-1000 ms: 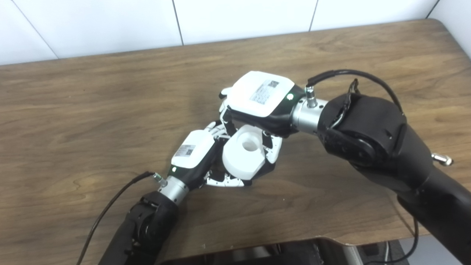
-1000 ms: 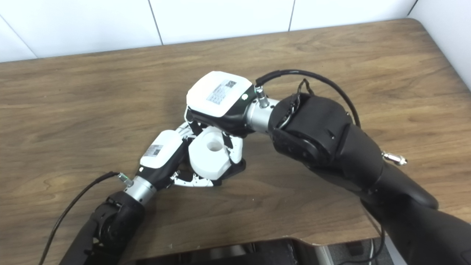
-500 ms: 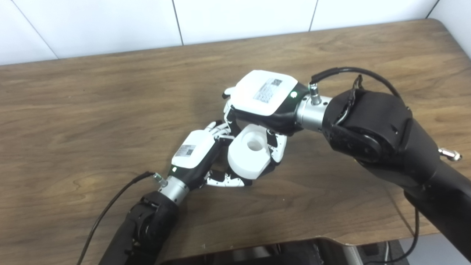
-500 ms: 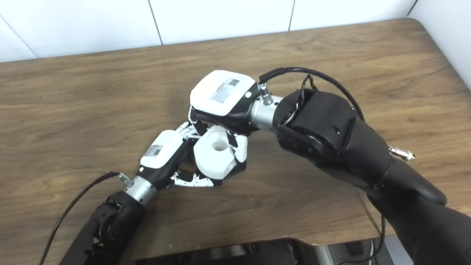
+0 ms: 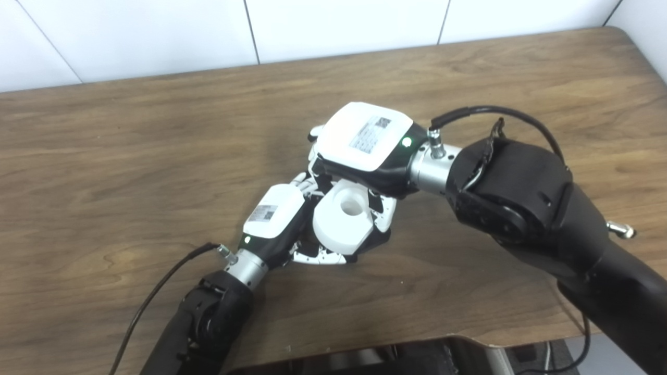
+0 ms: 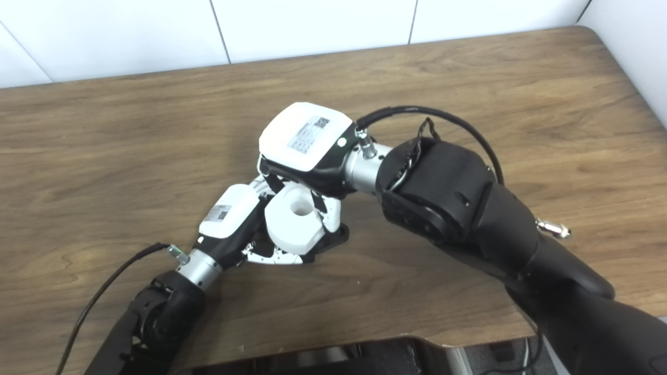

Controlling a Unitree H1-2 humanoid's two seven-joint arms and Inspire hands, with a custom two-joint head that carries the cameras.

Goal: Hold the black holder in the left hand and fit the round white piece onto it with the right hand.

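The round white piece (image 5: 343, 216) with a hole in its top sits at the table's middle, tilted, between both hands. My right hand (image 5: 365, 143) comes from above with its fingers wrapped around the piece. My left hand (image 5: 276, 213) lies low on the table beside it, fingers curled under and around the black holder (image 6: 333, 238), of which only a dark edge shows beneath the white piece. The piece rests on or against the holder; the joint between them is hidden.
The wooden table (image 5: 130, 156) stretches to the left and back of the hands. A white tiled wall (image 5: 338, 26) runs behind it. The table's front edge (image 5: 417, 341) lies close below the hands, and a black cable (image 5: 156, 291) trails from the left wrist.
My right hand with the white piece shifted slightly right half a second ago, then came back left and down against the left hand. The left hand has stayed put.
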